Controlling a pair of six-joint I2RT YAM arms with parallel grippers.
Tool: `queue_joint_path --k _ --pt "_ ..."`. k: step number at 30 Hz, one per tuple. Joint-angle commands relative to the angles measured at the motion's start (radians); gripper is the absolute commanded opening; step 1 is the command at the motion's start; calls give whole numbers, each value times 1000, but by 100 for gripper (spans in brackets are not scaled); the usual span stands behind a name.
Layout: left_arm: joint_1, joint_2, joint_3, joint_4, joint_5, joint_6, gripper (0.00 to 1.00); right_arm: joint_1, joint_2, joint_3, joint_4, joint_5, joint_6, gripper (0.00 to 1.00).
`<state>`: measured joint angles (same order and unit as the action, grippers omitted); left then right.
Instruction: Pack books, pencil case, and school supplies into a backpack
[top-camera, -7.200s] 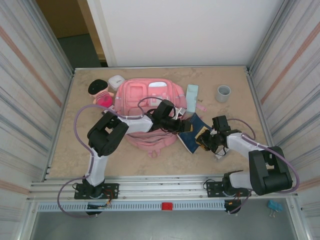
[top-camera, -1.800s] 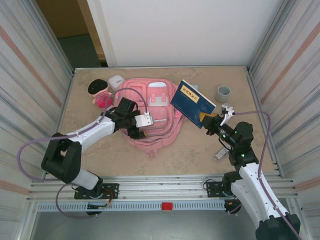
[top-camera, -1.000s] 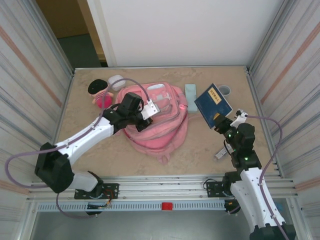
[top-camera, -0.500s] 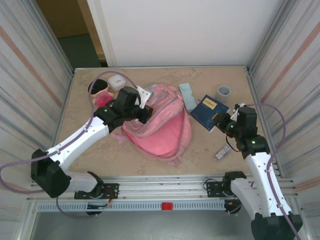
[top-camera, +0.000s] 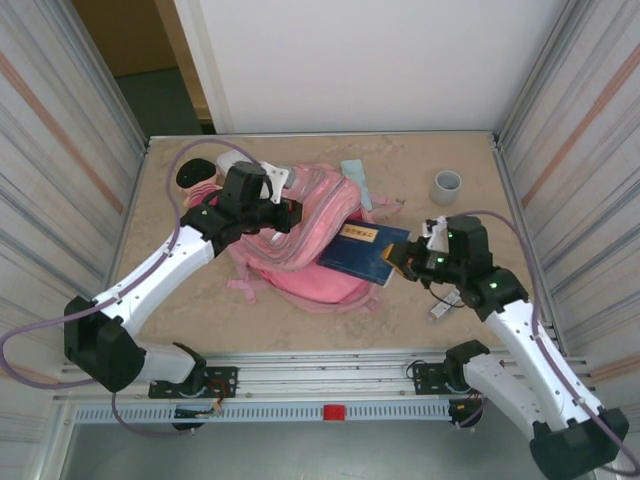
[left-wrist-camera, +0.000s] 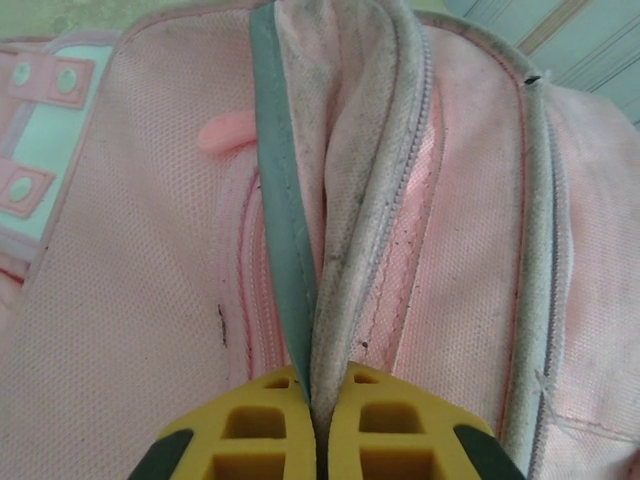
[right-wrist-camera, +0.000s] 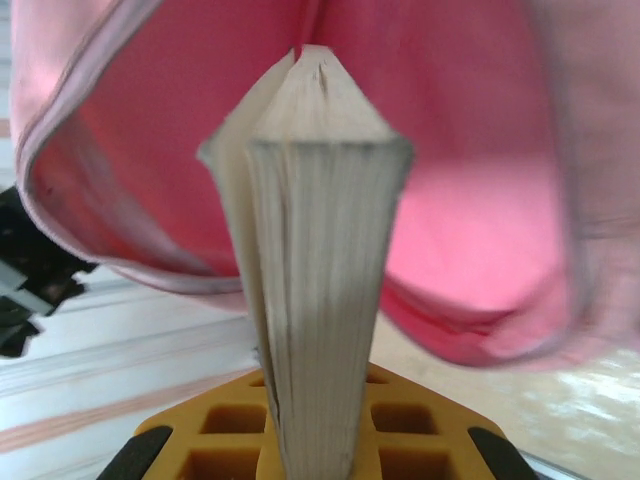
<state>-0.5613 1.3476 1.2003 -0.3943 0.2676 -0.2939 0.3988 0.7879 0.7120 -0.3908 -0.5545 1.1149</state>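
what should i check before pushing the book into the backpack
1. Left claw shut on the backpack rim, holding it up: ok
2. Right claw shut on the book: ok
3. Mouth gapes ahead of the book's far edge: ok
4. Book fully inside: not ok, most of it is outside
5. Pencil case clear of the book's path: ok
6. Room deeper inside: cannot tell

left end effector (top-camera: 288, 214): clamped, arm stretched forward | right end effector (top-camera: 396, 262): clamped, arm bent inward
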Motion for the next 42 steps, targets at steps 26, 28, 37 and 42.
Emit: queue_joint_path --k 26,28,37,42 --pt "110 0 94 205 338 -26 0 379 993 148 1039 629 329 0" --pt "114 -1 97 185 316 -18 0 373 1029 177 968 630 345 3" --pt "139 -6 81 114 239 28 0 341 1001 127 809 597 351 48" --pt "143 4 104 38 217 85 0 327 845 18 773 587 309 61"
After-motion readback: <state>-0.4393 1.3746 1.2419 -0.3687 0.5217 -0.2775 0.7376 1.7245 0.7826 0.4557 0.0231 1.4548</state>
